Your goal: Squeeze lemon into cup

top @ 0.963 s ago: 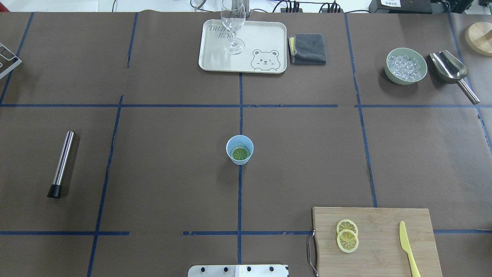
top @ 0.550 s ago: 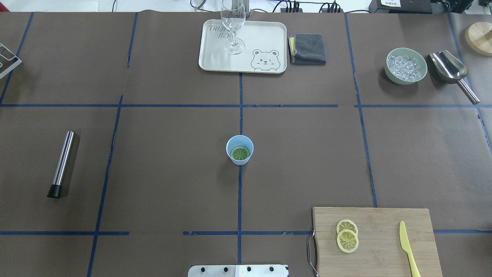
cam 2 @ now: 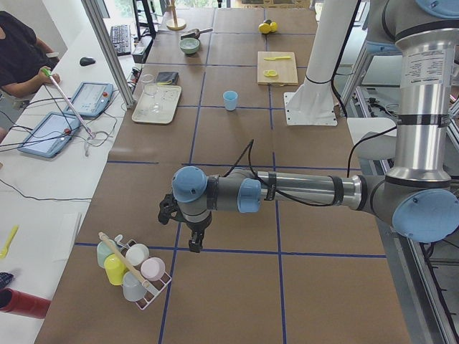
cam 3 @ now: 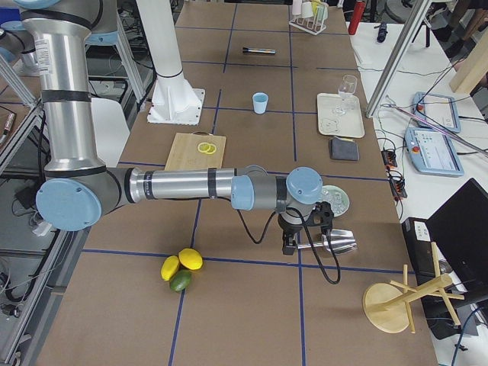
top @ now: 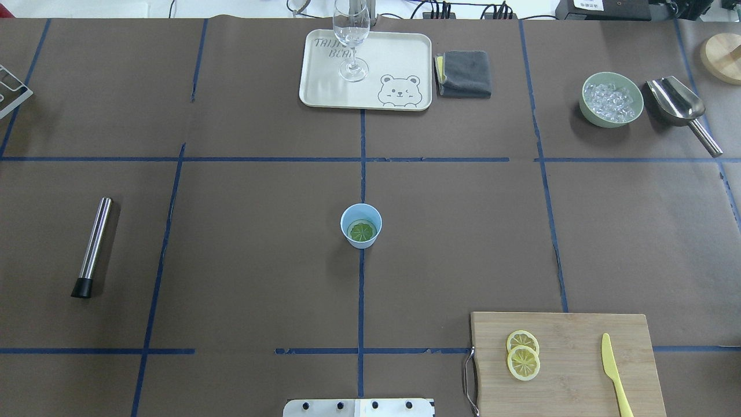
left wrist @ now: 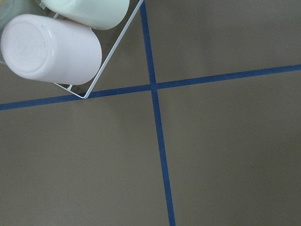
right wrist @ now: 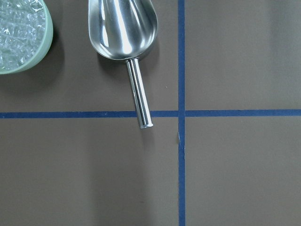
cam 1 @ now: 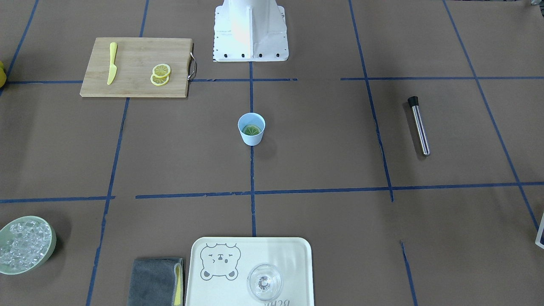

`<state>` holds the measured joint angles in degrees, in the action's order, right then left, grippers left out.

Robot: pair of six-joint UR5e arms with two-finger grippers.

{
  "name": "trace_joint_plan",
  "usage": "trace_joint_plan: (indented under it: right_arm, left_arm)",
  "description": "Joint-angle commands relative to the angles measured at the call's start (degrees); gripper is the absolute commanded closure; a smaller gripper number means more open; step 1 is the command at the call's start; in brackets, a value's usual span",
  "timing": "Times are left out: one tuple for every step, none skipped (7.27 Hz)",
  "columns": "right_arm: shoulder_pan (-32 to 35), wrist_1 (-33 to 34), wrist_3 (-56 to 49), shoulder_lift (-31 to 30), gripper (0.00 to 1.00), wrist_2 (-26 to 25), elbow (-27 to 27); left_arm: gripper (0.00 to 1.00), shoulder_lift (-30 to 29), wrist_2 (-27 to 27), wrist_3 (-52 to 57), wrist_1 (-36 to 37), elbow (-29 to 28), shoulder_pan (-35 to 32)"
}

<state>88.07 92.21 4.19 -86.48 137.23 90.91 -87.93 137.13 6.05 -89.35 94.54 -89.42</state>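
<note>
The light-blue cup (top: 351, 215) stands at the table's middle, and a greenish round slice (top: 362, 231) lies flat inside it. Two yellow lemon slices (top: 523, 355) overlap on the bamboo board (top: 573, 376) at the near right. The cup also shows in the front-facing view (cam 1: 251, 135). My left gripper (cam 2: 192, 242) hangs over the table's far left end beside a cup rack (cam 2: 133, 269). My right gripper (cam 3: 293, 245) hangs at the far right end above a steel scoop (right wrist: 123, 23). Both grippers are open. Both are far from cup and slices.
A yellow knife (top: 611, 365) lies on the board. A steel muddler (top: 92, 246) lies at the left. A tray (top: 399, 52) with a clear glass (top: 351, 35), a grey cloth (top: 465, 72) and a green ice bowl (top: 586, 110) stand at the back.
</note>
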Motion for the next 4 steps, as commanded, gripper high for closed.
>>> trace_joint_plan:
  right_arm:
    - [0.0, 0.0, 0.0, -0.1, 0.00, 0.0, 0.1]
    - [0.0, 0.0, 0.1, -0.1, 0.00, 0.0, 0.0]
    - [0.0, 0.0, 0.1, -0.1, 0.00, 0.0, 0.1]
    - [0.0, -0.1, 0.1, -0.2, 0.00, -0.5, 0.1]
  left_arm:
    - [0.00, 0.2, 0.0, -0.1, 1.4, -0.4, 0.0]
    - [0.00, 0.3, 0.0, -0.1, 1.8, -0.4, 0.1]
    - [0.00, 0.3, 0.0, -0.1, 1.8, -0.5, 0.0]
    - [0.00, 0.3, 0.0, -0.1, 1.8, -0.5, 0.1]
